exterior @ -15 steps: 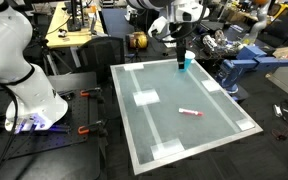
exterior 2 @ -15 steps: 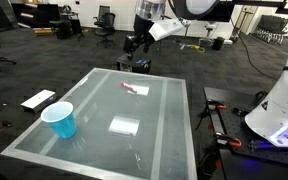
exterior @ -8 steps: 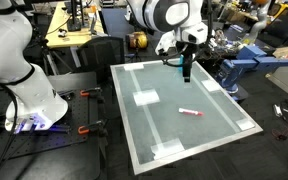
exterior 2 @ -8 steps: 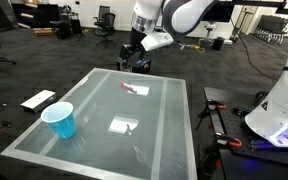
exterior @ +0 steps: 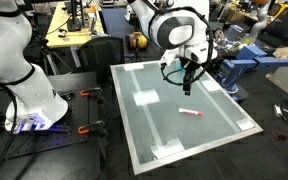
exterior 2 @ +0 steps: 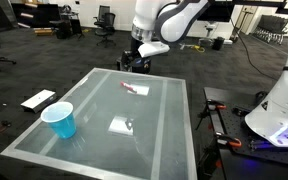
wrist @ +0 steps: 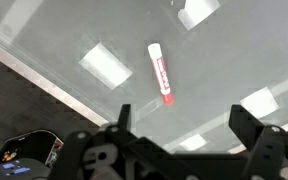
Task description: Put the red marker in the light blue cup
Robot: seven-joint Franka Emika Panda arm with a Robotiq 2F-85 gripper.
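The red marker (exterior: 189,112) lies flat on the grey glassy table (exterior: 154,125); it also shows in an exterior view (exterior 2: 134,88) near the table's far edge, and in the wrist view (wrist: 160,73), red with a whitish end. The light blue cup (exterior 2: 59,119) stands upright at the table's near left corner; it is hidden behind the arm in the exterior view that shows the marker mid-table. My gripper (exterior: 187,86) (exterior 2: 136,66) hangs above the table near the marker, apart from it. In the wrist view the gripper (wrist: 184,125) is open and empty, the marker just ahead of its fingers.
White tape patches (wrist: 106,65) mark the table top. A white robot base (exterior: 19,70) (exterior 2: 279,110) stands beside the table. A flat white object (exterior 2: 37,100) lies left of the table. Blue equipment (exterior: 239,68) and desks stand behind.
The arm has swung away from the cup's side of the table toward the marker and come lower. The marker and the cup have not moved.
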